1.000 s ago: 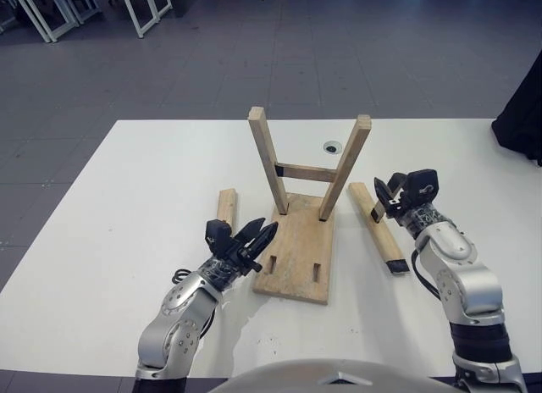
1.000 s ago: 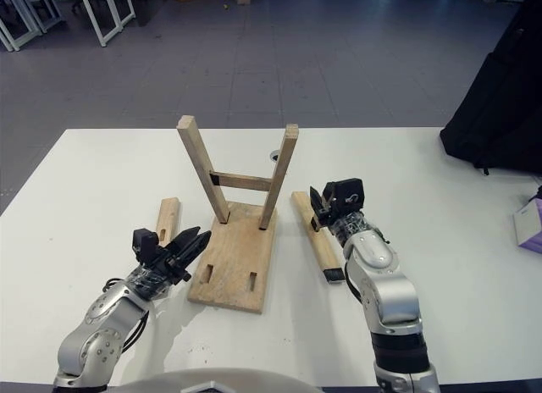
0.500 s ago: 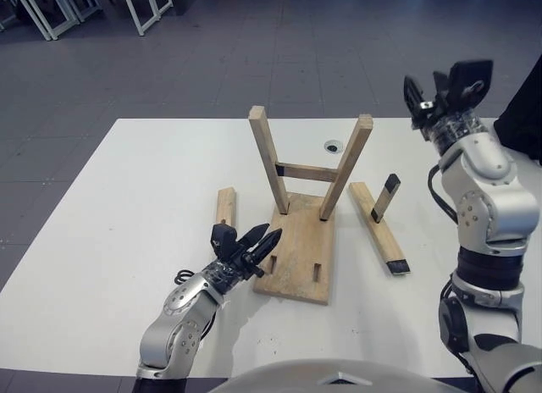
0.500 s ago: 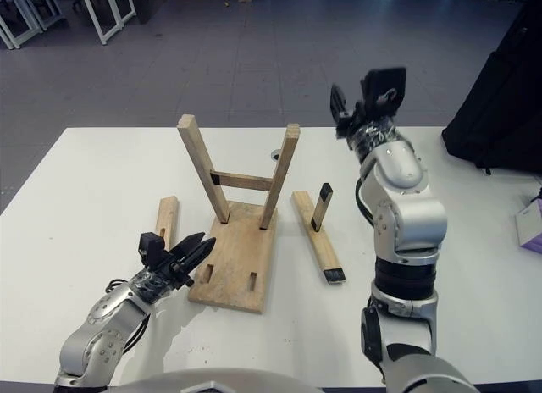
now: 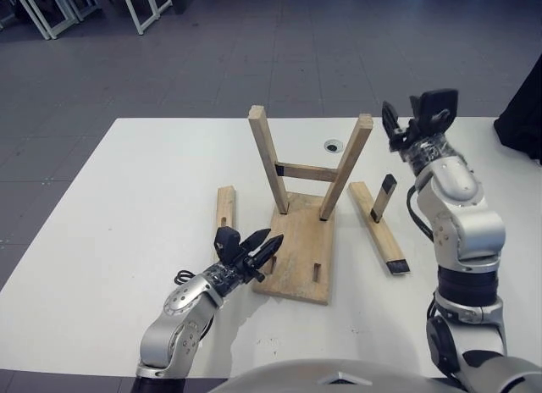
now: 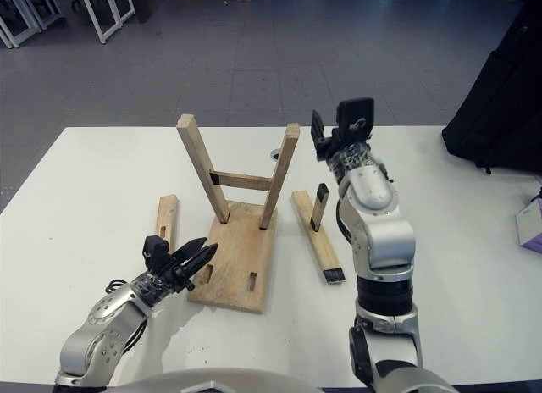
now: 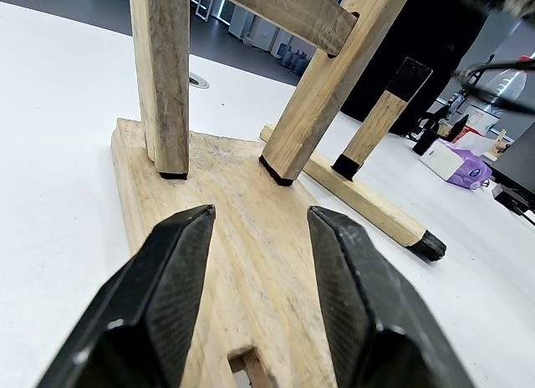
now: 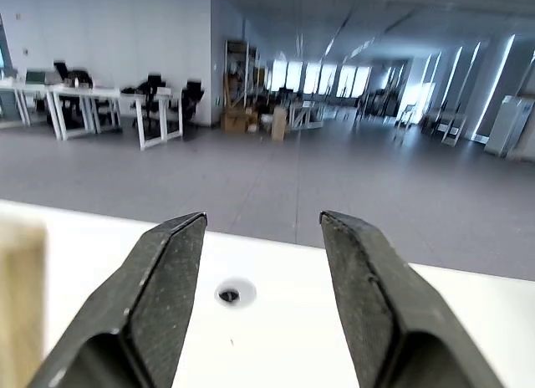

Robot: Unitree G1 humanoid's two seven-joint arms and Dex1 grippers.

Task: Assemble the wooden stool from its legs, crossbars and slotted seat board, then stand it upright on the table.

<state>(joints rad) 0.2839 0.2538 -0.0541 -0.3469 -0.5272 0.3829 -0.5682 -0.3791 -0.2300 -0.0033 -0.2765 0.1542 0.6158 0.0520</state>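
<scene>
**Stool half built, both claws empty**

Your left claw [image 7: 261, 216] sits low at the near-left edge of the seat board [image 5: 298, 257], fingers parted and gripping nothing. The board lies flat mid-worktop [image 5: 127, 207], two legs [image 5: 268, 160] and a crossbar [image 5: 306, 171] standing in its far end. Your right claw [image 8: 262, 225] is raised at far right — partly open, empty. A loose leg [image 5: 378, 227] lies just right of the board, another just left

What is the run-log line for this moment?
seat board: flat, two legs with crossbar standing in it, near slots empty | left end effector: open at board's near-left edge | right end effector: open, aloft by right leg
</scene>
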